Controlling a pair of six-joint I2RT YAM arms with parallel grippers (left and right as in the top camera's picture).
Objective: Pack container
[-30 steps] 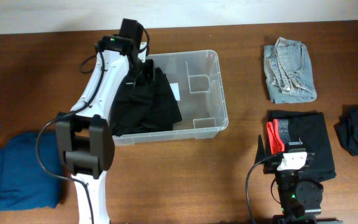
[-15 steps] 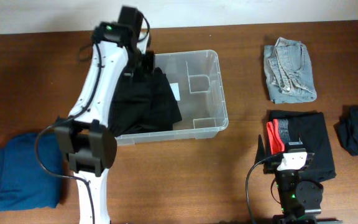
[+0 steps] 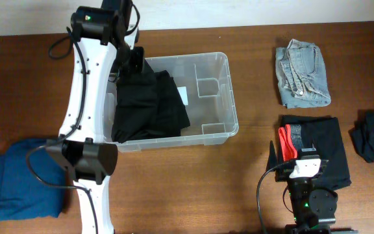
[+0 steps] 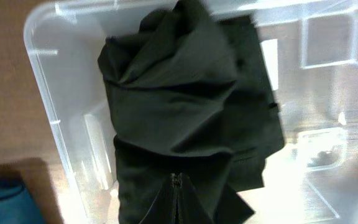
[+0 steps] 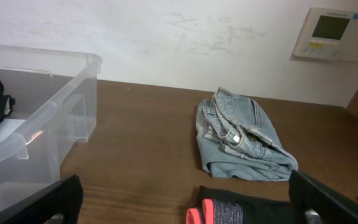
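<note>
Over the container's (image 3: 229, 97) left end, left gripper (image 4: 176, 186) shut and empty above a black garment (image 4: 179, 106) draped inside, right gripper (image 5: 185, 180) wide open, empty

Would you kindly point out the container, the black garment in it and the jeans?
container (image 3: 208, 109), overhead view, bare floor.
black garment (image 3: 151, 107), overhead view, its middle.
jeans (image 3: 302, 77), overhead view, its middle.
</note>
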